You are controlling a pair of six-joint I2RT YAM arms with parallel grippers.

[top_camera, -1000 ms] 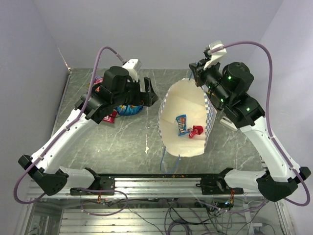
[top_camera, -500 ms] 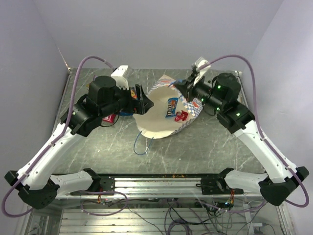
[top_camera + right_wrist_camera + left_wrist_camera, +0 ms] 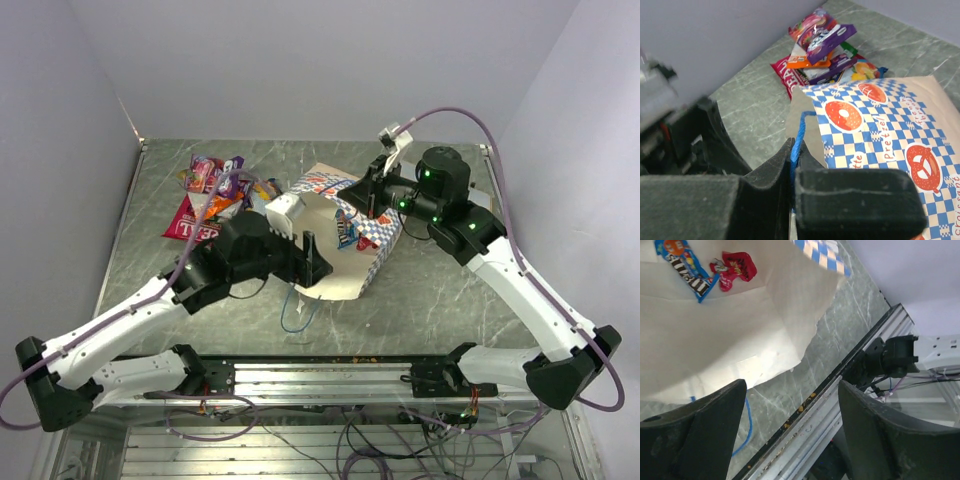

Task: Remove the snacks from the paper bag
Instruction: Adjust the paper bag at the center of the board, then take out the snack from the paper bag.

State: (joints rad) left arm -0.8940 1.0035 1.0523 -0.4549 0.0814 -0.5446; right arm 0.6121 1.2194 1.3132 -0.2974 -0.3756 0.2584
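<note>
Paper bag looked limp and light; right gripper pinched its blue cord. Left gripper gaped empty; slick blue packet wanted an edge grip.

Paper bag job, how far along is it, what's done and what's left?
Done: a pile of packets lies on the table, outside the bag. In hand: the right end effector is shut on the blue cord handle of the paper bag; the left end effector is open at its mouth. Left: a blue packet and a red candy lie inside.
</note>
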